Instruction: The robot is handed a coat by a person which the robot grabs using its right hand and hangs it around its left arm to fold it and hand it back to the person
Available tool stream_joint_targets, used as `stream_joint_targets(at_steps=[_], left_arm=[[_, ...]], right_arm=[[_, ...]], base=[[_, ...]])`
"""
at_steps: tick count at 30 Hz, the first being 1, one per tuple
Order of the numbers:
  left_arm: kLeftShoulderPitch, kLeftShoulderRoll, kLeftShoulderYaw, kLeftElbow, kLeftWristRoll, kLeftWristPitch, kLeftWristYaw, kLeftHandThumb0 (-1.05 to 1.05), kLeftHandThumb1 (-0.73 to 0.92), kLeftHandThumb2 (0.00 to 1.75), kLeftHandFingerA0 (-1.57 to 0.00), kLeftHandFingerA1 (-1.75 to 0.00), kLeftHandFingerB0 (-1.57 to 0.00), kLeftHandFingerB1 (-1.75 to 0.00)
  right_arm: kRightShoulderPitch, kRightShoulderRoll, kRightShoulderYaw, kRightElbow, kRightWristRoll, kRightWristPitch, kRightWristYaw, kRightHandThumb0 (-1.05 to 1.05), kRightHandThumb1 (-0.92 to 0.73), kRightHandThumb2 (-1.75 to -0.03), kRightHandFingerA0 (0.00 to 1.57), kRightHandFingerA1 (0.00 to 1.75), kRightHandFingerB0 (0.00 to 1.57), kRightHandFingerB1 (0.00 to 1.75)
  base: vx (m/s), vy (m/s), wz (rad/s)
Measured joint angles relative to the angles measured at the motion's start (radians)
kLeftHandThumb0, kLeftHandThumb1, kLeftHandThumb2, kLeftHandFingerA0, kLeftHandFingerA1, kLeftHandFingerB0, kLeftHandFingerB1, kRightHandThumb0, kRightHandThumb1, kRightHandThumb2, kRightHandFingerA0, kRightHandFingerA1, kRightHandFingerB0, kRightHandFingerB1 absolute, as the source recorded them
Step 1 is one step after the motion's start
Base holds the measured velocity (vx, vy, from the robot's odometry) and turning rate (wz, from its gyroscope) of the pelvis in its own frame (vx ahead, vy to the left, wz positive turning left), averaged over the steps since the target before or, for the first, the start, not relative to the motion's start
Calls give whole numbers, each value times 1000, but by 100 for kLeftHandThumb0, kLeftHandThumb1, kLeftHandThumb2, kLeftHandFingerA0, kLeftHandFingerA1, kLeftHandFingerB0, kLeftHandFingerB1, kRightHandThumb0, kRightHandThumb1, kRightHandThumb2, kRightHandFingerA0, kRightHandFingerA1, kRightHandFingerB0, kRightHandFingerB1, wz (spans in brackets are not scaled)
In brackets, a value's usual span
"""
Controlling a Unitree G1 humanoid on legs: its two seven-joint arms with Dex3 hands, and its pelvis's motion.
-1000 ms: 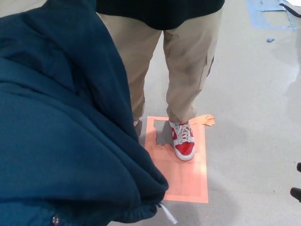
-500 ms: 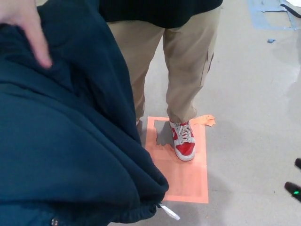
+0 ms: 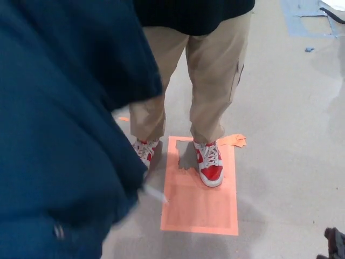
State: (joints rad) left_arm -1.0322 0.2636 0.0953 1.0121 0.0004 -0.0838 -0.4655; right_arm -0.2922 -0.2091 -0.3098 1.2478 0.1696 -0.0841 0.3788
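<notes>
Right hand (image 3: pixel 335 243), black, barely shows at the lower right corner, well right of the orange rectangular floor patch (image 3: pixel 199 208); open or closed, I cannot tell. One dark blue fabric coat (image 3: pixel 59 135) fills much of the picture's left side. One person in tan trousers (image 3: pixel 213 81) wears two red-and-white sneakers (image 3: pixel 210 164): one on the patch, the other sneaker (image 3: pixel 143 151) just beside its left edge.

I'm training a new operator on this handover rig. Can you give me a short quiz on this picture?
1. True or false: the dark blue coat fills the picture's left side.
2. How many of the person's shoes stand on the orange floor patch? A none, B one, C both.
3. Fill in: the person's trousers are ____.
Key: 1 true; 2 B; 3 beige.
</notes>
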Motion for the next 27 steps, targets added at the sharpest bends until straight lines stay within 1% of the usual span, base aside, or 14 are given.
stream_joint_targets(at_steps=[1, 6, 7, 9, 10, 13, 14, 15, 16, 19, 21, 23, 24, 27], left_arm=[[5, -1, 0, -10, -5, 0, -4, -83, 72, 76, -10, -27, -10, -26], [27, -2, -2, -35, -16, 0, -17, -83, 73, 77, -10, -28, -9, -26], [29, -2, -3, -35, -16, 0, -19, -83, 73, 77, -11, -28, -9, -26], [30, -2, -5, -35, -18, 0, -21, -83, 73, 75, -11, -29, -10, -27], [30, -2, -5, -35, -18, 0, -21, -78, 67, 104, -5, -40, -5, -37], [30, -1, -5, -35, -20, 0, -22, -81, 69, 105, -4, -39, -4, -36], [32, -1, -6, -36, -20, 0, -22, -80, 86, 67, -13, -27, -12, -26], [34, -1, -7, -37, -20, 0, -22, -76, 67, 105, -5, -41, -5, -37], [37, -1, -7, -39, -20, 0, -23, -78, 86, 67, -12, -27, -12, -25], [69, -1, -8, -61, -23, 0, -26, -85, 72, 77, -10, -27, -10, -28], [95, -1, -7, -82, -26, 0, -32, -81, 85, 67, -12, -26, -12, -25], [124, 0, -7, -110, -28, 0, -36, -83, 73, 76, -10, -28, -10, -26], [144, 1, -6, -127, -30, 0, -41, -78, 84, 67, -12, -26, -10, -24], [215, 1, 3, -189, -47, 1, -56, -78, 84, 67, -12, -26, -9, -24]], right_arm=[[7, 0, 2, 3, -5, -12, -14, -81, -67, -88, 1, 16, 0, 17], [14, 0, 6, 10, -12, -50, -47, -78, -69, -89, 0, 17, 0, 15], [14, 0, 6, 11, -12, -54, -49, -76, -70, -106, 0, 22, 0, 19], [14, 0, 6, 12, -12, -61, -54, -78, -71, -106, 0, 20, 0, 18], [14, 0, 6, 12, -12, -63, -56, -80, -72, -106, 0, 19, 0, 16], [14, 0, 6, 16, -12, -67, -59, -83, -73, -106, 0, 18, 0, 14], [13, 0, 6, 18, -12, -67, -59, -83, -73, -105, 0, 18, 0, 13], [13, 0, 6, 19, -12, -67, -59, -85, -73, -105, 0, 16, 0, 12], [13, 0, 5, 20, -11, -67, -60, -85, -72, -105, 0, 18, 0, 12], [13, 0, 2, 23, -9, -67, -59, -84, -72, -104, 0, 20, 0, 13], [14, 0, 2, 26, -9, -67, -59, -84, -71, -104, 1, 22, 0, 13], [13, 0, 0, 28, -9, -67, -59, -87, -72, -102, 5, 23, 4, 12], [14, 0, -2, 29, -8, -66, -59, -85, -72, -103, 4, 22, 3, 13], [14, 0, -5, 32, -8, -65, -58, -88, -71, -101, 7, 24, 7, 13]], base=[[0, 0, 0], [0, 0, 0], [0, 0, 0], [0, 0, 0], [0, 0, 0], [0, 0, 0], [0, 0, 0], [0, 0, 0], [0, 0, 0], [0, 0, 0], [0, 0, 0], [0, 0, 0], [0, 0, 0], [0, 0, 0]])
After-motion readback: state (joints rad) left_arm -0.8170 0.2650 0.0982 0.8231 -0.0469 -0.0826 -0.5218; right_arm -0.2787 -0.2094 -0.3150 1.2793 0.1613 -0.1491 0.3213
